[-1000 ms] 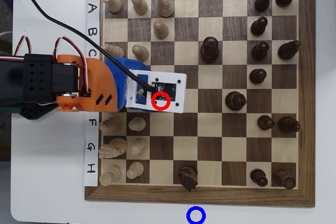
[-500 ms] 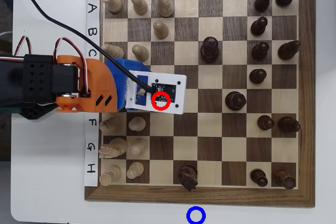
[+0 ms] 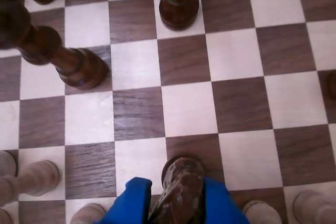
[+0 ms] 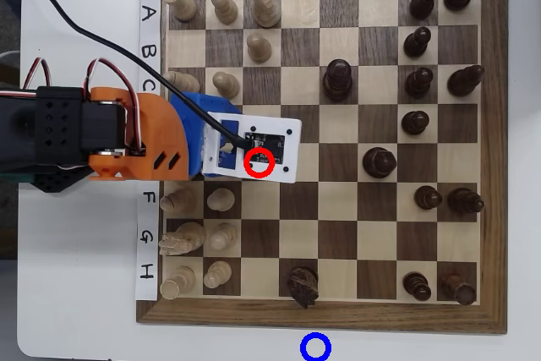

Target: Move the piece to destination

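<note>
In the wrist view my gripper has blue fingers pressed on both sides of the dark brown piece, low over the board at the bottom centre. In the overhead view the piece is hidden under the white wrist camera plate. A red ring is drawn there over the board's middle rows. The destination, a thin blue ring, lies on the white surface just below the board's bottom edge, well away from the gripper.
Tall dark pieces stand ahead of the gripper. Pale pieces flank it. In the overhead view a dark knight stands near the board's bottom edge above the blue ring. Dark pieces crowd the right.
</note>
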`<state>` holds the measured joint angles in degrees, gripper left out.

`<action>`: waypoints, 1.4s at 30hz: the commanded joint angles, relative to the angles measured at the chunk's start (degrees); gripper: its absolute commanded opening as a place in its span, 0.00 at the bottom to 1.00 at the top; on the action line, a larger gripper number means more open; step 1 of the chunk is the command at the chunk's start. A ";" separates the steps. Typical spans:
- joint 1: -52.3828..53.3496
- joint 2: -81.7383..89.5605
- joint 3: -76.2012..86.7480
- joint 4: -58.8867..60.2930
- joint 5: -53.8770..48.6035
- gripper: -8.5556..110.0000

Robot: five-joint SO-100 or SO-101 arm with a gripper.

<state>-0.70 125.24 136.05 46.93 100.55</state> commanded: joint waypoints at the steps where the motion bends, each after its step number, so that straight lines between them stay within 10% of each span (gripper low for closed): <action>1: 2.20 2.99 -19.16 3.43 16.08 0.07; 42: 27.60 -33.31 -78.31 8.70 -0.53 0.07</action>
<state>20.13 96.15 76.64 58.27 100.46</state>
